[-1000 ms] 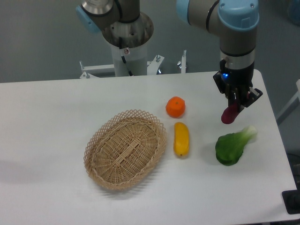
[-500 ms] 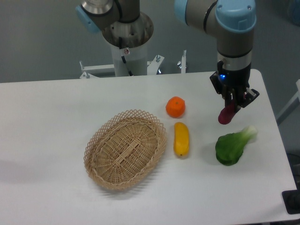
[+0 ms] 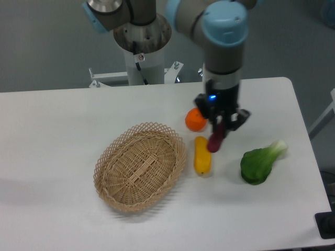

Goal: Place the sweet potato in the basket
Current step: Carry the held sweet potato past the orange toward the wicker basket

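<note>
My gripper (image 3: 219, 125) is shut on the sweet potato (image 3: 215, 141), a slim reddish-purple tuber that hangs down from the fingers above the table. It hovers just right of the yellow fruit (image 3: 202, 155). The basket (image 3: 140, 166), an oval tan wicker one with a looped rim, sits on the table to the left of the gripper, with nothing inside it.
A round orange (image 3: 195, 120) lies just left of the gripper, partly behind it. A green leafy vegetable (image 3: 259, 163) rests at the right. The robot base (image 3: 141, 47) stands at the back of the white table (image 3: 52, 130).
The arm has swung left with the sweet potato, from above the green vegetable's side of the table to beside the yellow fruit and orange.
</note>
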